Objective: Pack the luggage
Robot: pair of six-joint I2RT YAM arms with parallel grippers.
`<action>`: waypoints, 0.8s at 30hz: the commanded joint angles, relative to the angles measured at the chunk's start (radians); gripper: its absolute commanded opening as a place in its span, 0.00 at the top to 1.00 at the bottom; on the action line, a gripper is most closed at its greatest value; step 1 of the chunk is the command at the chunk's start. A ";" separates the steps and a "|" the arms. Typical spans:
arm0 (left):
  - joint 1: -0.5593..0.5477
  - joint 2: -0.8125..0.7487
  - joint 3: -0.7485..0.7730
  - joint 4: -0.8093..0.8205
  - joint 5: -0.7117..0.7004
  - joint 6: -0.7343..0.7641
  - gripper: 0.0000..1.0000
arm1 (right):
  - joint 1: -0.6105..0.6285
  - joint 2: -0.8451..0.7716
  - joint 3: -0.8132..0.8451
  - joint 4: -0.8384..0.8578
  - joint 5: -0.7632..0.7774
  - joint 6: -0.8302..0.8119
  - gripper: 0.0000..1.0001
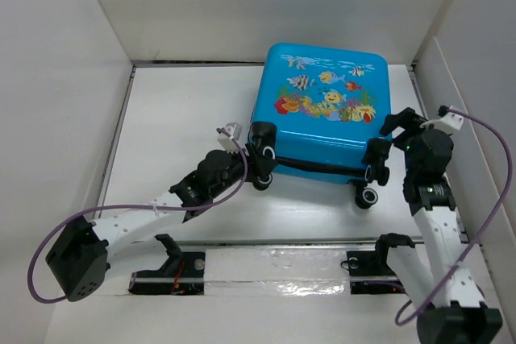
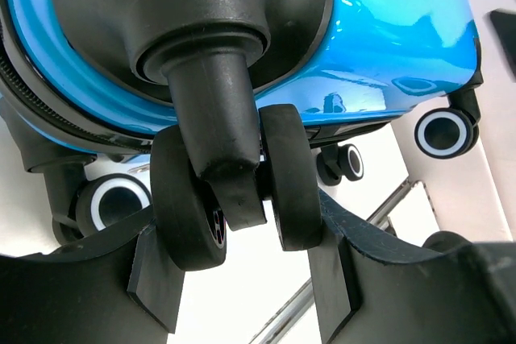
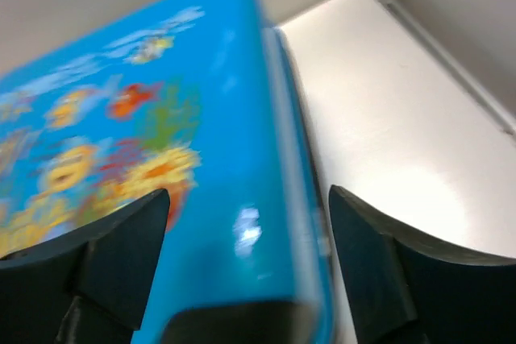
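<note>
The luggage (image 1: 322,110) is a bright-blue hard-shell suitcase with a fish and coral print. It lies flat and closed on the white table. My left gripper (image 1: 260,163) is at its near-left corner. In the left wrist view its fingers (image 2: 242,279) clasp the black twin wheel (image 2: 189,199) from both sides, below the blue shell (image 2: 387,30). My right gripper (image 1: 385,141) is at the near-right corner. In the right wrist view it (image 3: 250,195) is open, its fingers standing apart on either side of the suitcase's edge (image 3: 242,159) without touching it.
White walls (image 1: 64,78) enclose the table on the left, back and right. A metal strip (image 1: 266,241) runs across the near edge. Another black wheel (image 1: 367,196) sticks out at the suitcase's near right. Purple cables loop off both arms.
</note>
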 commanded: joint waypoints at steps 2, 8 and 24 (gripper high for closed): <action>-0.012 -0.072 -0.041 0.110 0.037 0.049 1.00 | -0.255 0.130 0.006 0.062 -0.506 0.006 0.01; -0.012 -0.055 -0.081 0.185 0.109 0.063 1.00 | -0.304 0.262 -0.058 0.298 -0.854 0.086 0.00; -0.153 0.191 0.029 0.349 0.194 0.077 1.00 | -0.083 0.742 0.390 0.328 -0.982 0.094 0.00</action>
